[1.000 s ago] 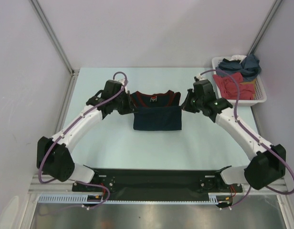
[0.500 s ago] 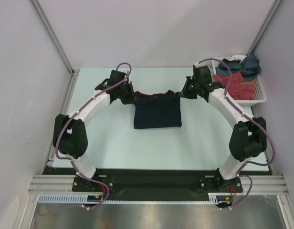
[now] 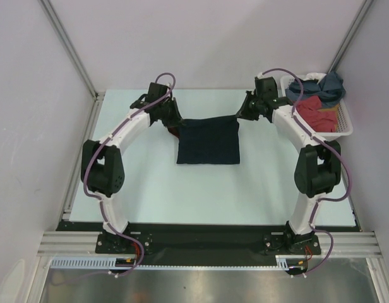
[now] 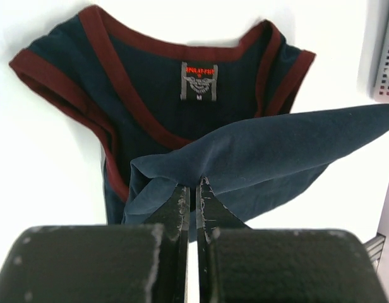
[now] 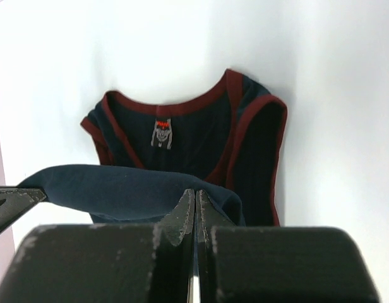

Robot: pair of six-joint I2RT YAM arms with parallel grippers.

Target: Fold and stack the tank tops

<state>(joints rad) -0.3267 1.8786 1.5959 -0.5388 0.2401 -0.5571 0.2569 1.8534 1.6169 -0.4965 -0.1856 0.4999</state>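
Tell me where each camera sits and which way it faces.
Top external: above and behind the robot, looking down at the table; left arm and right arm show.
Left wrist: on the left arm, facing the navy top past its shut left gripper.
Right wrist: on the right arm, facing that top past its shut right gripper.
Shared: both wrist views show the top's neck label.
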